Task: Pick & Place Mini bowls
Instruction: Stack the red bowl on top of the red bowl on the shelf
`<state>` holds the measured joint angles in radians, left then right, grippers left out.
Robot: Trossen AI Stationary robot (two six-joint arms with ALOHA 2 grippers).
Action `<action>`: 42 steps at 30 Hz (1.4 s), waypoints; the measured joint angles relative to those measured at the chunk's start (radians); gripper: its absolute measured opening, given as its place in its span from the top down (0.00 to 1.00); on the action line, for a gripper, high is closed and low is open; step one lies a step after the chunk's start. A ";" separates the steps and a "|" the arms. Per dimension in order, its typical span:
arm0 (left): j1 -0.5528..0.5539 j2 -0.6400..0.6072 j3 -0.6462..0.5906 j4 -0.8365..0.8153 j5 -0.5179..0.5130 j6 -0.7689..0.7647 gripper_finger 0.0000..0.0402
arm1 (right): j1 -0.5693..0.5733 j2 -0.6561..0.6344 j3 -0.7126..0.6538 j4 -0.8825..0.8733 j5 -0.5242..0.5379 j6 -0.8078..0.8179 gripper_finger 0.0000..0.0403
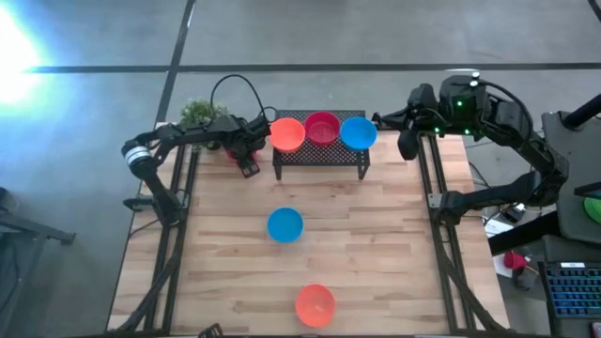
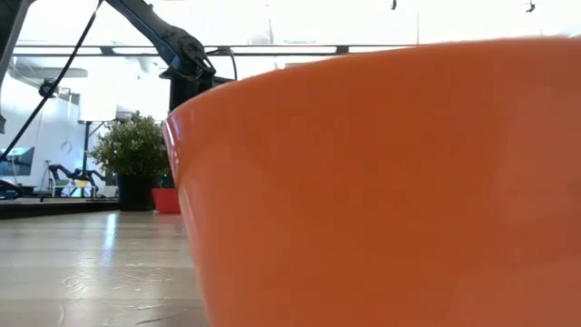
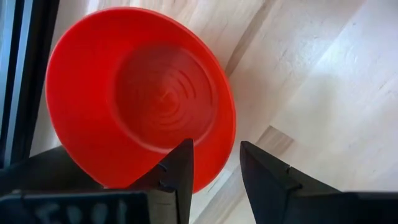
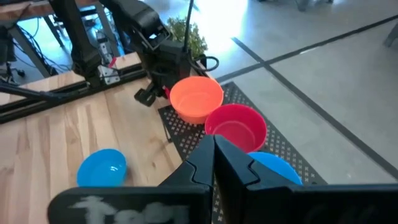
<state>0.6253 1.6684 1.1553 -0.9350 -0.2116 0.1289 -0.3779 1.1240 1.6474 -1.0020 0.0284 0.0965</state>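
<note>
Hovering the left gripper (image 3: pixel 214 171) over a red bowl (image 3: pixel 140 93) beside the rack's left end, next to the potted plant (image 1: pixel 200 113); fingers are spread, one on each side of the rim, nothing held yet

Bowl locations:
- rack (image 1: pixel 319 155) top: orange bowl (image 1: pixel 287 134), crimson bowl (image 1: pixel 322 127), blue bowl (image 1: pixel 358 132) in a row, touching or nearly so
- table (image 1: pixel 394 253): loose blue bowl (image 1: pixel 285 225) mid-table, loose orange bowl (image 1: pixel 315 305) near the front edge, well apart
- red one under the left gripper, on the wood

Right gripper (image 4: pixel 214 146) is parked at the rack's right end, fingers fully closed, empty

Handling guess: thin glossy plastic, so light, fairly stiff and slippery. Best pinch is across the rim wall, one finger inside and one outside. Flared sides will likely squirt out of an outside-only grip. Not fragile, but easy to flip or skid

Hard to read:
- low view is almost all blocked by the front orange bowl, the left arm, the plant, some open table and a sliver of the red bowl show past it
- high view hides the red bowl under the left wrist
- can't confirm the finger touches the rim
</note>
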 joint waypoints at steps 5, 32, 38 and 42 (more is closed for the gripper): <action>0.002 0.000 -0.015 0.031 0.000 -0.018 0.69 | 0.000 0.000 0.009 -0.001 0.000 -0.002 0.98; 0.005 -0.001 -0.083 0.107 0.005 0.006 0.98 | 0.000 0.000 0.017 -0.001 0.000 -0.002 0.98; 0.005 -0.001 -0.083 0.107 0.038 0.009 0.99 | 0.000 0.000 0.017 -0.002 0.000 -0.004 0.98; 0.005 -0.001 -0.083 0.106 0.039 0.008 1.00 | 0.000 0.000 0.017 -0.002 0.000 -0.024 0.98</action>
<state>0.6300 1.6672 1.0725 -0.8291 -0.1727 0.1371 -0.3782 1.1244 1.6642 -1.0039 0.0280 0.0727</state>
